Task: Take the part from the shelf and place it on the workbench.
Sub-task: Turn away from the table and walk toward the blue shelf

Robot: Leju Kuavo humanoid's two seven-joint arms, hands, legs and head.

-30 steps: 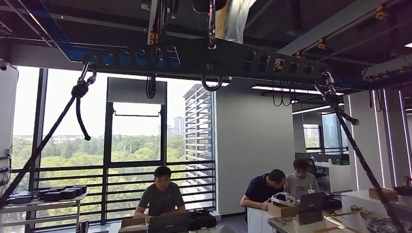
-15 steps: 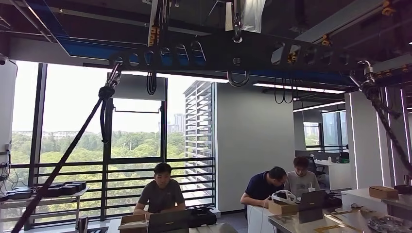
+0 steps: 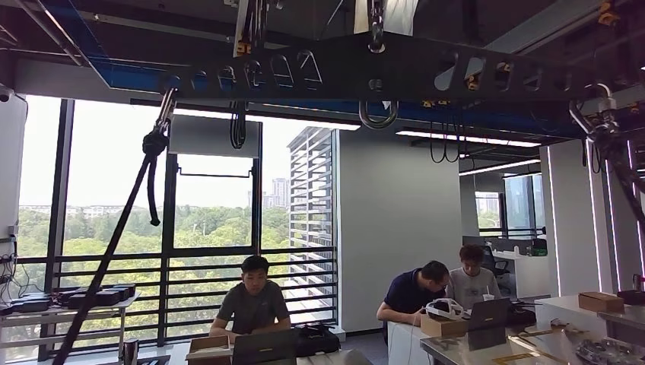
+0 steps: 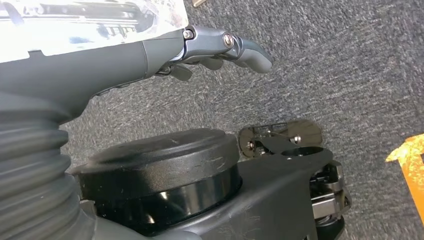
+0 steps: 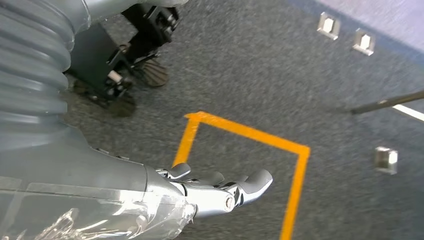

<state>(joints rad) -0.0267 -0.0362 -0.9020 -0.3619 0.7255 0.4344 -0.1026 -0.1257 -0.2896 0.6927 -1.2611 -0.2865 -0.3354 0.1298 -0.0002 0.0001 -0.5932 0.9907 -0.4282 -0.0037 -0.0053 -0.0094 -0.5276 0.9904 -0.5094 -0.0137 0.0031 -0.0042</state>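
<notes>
My left hand [image 4: 200, 45] hangs at my side over grey carpet, its fingers loosely apart and nothing in it. My right hand [image 5: 210, 187] also hangs empty with fingers apart, just above an orange tape outline [image 5: 295, 150] on the floor. The head view looks high across an office. A metal-topped bench [image 3: 532, 351] with boxes and a laptop stands at the lower right.
A black overhead beam [image 3: 395, 72] with hooks carries ropes [image 3: 114, 251] down both sides of the head view. Three people sit at desks [image 3: 255, 304] before the windows. A low table with black cases [image 3: 91, 296] stands at the left. Small metal floor plates [image 5: 327, 25] dot the carpet.
The overhead beam and its ropes have shifted to the right in the head view. The room and the seated people have stayed nearly in place.
</notes>
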